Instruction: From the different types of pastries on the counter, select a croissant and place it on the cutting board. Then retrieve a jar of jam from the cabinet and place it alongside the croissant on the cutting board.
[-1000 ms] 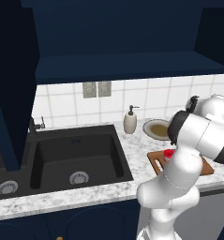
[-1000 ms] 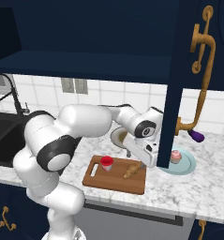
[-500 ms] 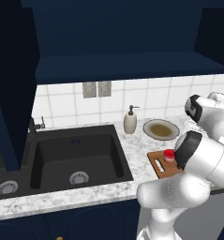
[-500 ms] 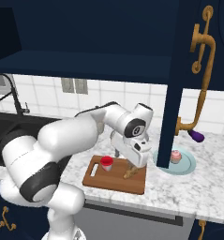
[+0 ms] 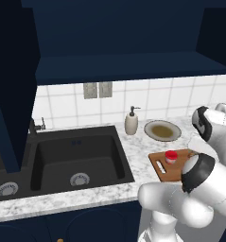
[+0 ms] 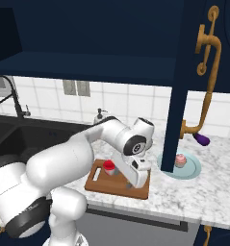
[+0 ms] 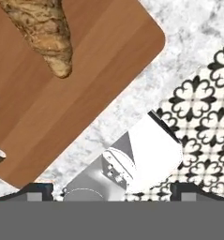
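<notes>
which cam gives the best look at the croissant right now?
Hand view. The croissant lies close up on the cutting board, crust and tapered end sharp, though the top edge crops it. In the right base view the arm covers the spot where it lies; in the left base view I cannot make it out on the board.

The brown wooden cutting board (image 6: 101, 181) lies flat on the white marble counter (image 6: 193, 196), its slot handle at the end nearer the black sink. A small red-lidded jar of jam (image 6: 108, 166) stands upright on it. The golden-brown croissant (image 7: 44, 29) lies on the board too. A pink-frosted cupcake (image 6: 180, 160) sits well apart from the board. The navy cabinet (image 6: 188, 57) door stands open
</notes>
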